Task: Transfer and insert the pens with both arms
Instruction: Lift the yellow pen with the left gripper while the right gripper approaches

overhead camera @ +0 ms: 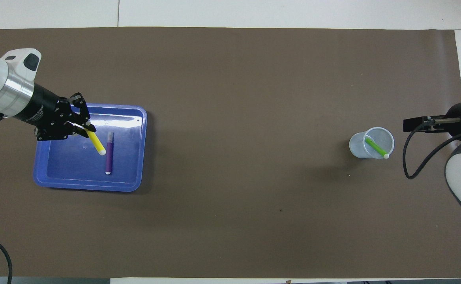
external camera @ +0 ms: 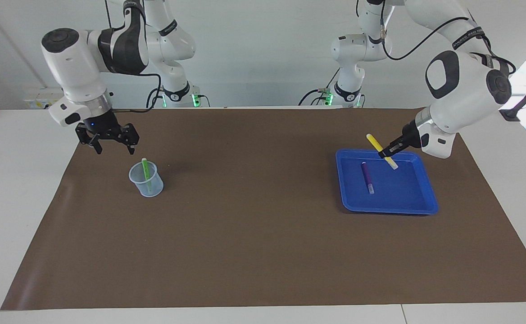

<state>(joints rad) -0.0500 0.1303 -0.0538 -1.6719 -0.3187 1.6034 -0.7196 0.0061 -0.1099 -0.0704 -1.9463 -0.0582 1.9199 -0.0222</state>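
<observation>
Left gripper (external camera: 389, 152): clenched on the yellow pen (external camera: 381, 150), held tilted over the tray's edge, right of centre in the facing view.
Right gripper (external camera: 112, 141): fingers spread, nothing in them; upper left of the facing view, raised over the mat just beside the cup, toward the mat's right edge in the overhead view.
Purple pen (overhead camera: 109, 153): flat in the blue tray (overhead camera: 88, 183), left of the overhead view.
Green pen (overhead camera: 375, 147): leaning inside the clear cup (overhead camera: 357, 146), right of the overhead view.
Edges: tray and cup both sit well inside the brown mat (overhead camera: 234, 118); white table (external camera: 20, 153) shows around it.
Open room: the broad middle of the mat between tray and cup.
Writing: lettering on the left wrist and on an arm band, too small to read.
</observation>
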